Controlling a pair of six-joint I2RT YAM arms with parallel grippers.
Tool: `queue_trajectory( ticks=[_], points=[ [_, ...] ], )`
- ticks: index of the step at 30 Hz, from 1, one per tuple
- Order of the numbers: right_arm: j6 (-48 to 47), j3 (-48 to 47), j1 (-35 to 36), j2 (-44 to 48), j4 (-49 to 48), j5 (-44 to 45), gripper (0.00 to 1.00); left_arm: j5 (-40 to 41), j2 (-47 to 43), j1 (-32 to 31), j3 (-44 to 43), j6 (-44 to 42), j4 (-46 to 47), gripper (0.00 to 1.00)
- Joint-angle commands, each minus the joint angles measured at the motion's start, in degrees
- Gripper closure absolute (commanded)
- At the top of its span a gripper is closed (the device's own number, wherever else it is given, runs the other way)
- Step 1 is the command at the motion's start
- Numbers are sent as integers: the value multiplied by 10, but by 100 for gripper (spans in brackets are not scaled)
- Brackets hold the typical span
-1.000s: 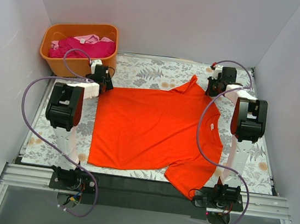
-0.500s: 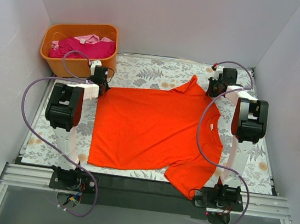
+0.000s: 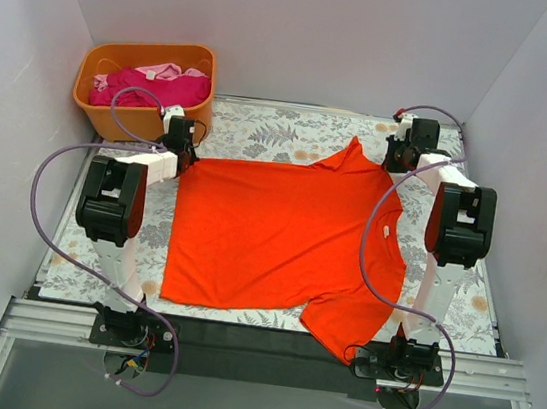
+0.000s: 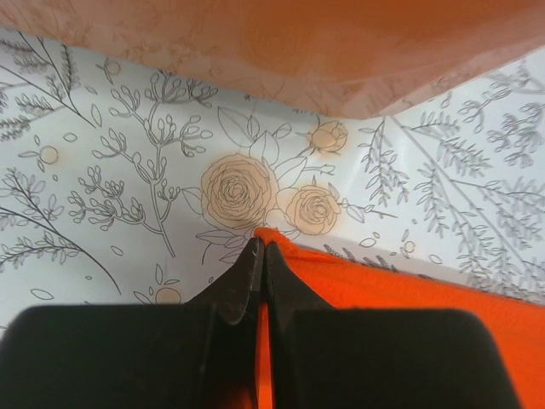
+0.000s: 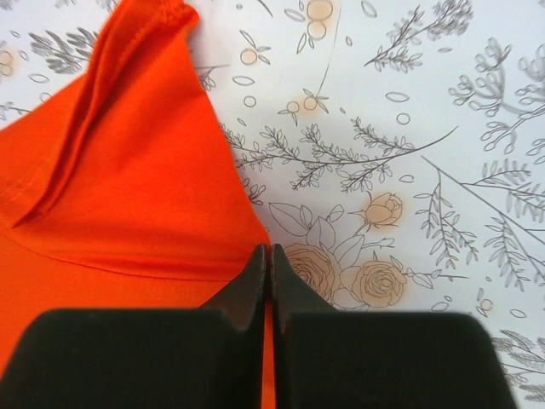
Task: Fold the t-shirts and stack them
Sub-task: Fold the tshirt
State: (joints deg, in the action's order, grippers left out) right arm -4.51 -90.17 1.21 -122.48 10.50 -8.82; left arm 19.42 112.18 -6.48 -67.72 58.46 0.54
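Note:
A bright orange-red t-shirt (image 3: 284, 236) lies spread flat on the floral table, its neck towards the right. My left gripper (image 3: 182, 150) is at the shirt's far left corner. In the left wrist view it (image 4: 261, 247) is shut on that corner of the orange-red t-shirt (image 4: 383, 285), with a strip of fabric showing between the jaws. My right gripper (image 3: 398, 160) is at the far right edge beside the far sleeve (image 5: 128, 119). It (image 5: 270, 252) is shut on the shirt's edge (image 5: 111, 230). A magenta t-shirt (image 3: 153, 85) and a pale pink one (image 3: 160, 70) lie in the tub.
The rigid orange tub (image 3: 136, 118) stands at the far left corner, just behind my left gripper; its wall (image 4: 341, 51) fills the top of the left wrist view. Walls close in the table on three sides. The near sleeve (image 3: 343, 327) hangs over the table's front edge.
My left gripper has shut on the shirt's far left corner. Both arms have shifted slightly outward, and the far edge of the shirt looks a little tauter.

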Motion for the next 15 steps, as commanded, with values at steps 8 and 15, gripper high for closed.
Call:
queue_trajectory(
  ticks=[8,15],
  points=[
    [-6,2,-6,66,-21,-1,99,8,-72,5,0,-15,0,100],
    [5,30,-23,93,-21,-4,99,5,-93,5,13,-12,-3,100]
  ],
)
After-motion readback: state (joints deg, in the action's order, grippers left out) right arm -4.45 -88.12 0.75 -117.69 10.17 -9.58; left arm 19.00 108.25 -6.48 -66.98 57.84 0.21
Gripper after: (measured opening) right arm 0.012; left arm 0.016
